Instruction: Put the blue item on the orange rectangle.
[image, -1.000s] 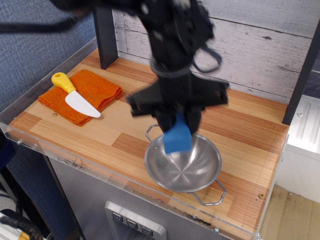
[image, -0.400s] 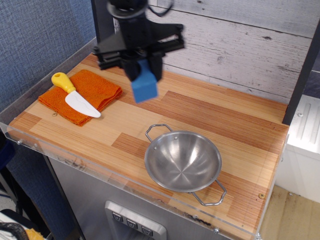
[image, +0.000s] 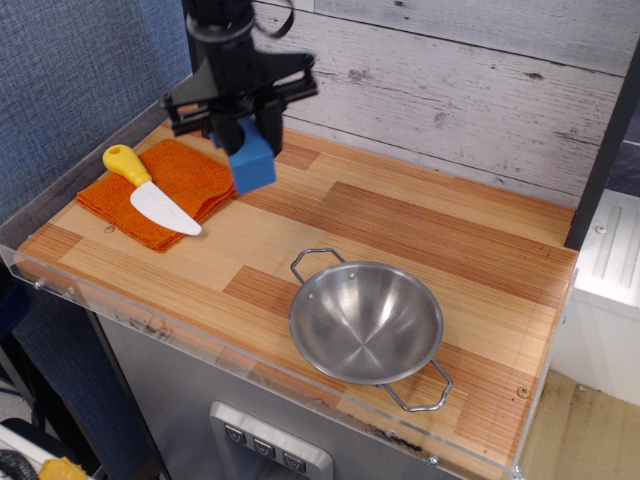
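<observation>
My gripper (image: 243, 135) is shut on the blue block (image: 253, 162) and holds it in the air above the wooden counter, just past the right edge of the orange towel (image: 172, 186). The towel lies flat and folded at the counter's back left. A white toy knife with a yellow handle (image: 148, 188) lies across the towel's middle. The block hangs below the black fingers and its upper part is hidden between them.
A steel bowl with wire handles (image: 366, 323) stands on the counter (image: 430, 235) near the front right. A black post rises behind the gripper at the back left. A plank wall runs along the back, and a clear plastic rim edges the counter's front.
The gripper has carried the blue block from above the bowl back and left across the counter, and now it is beside the towel's right edge.
</observation>
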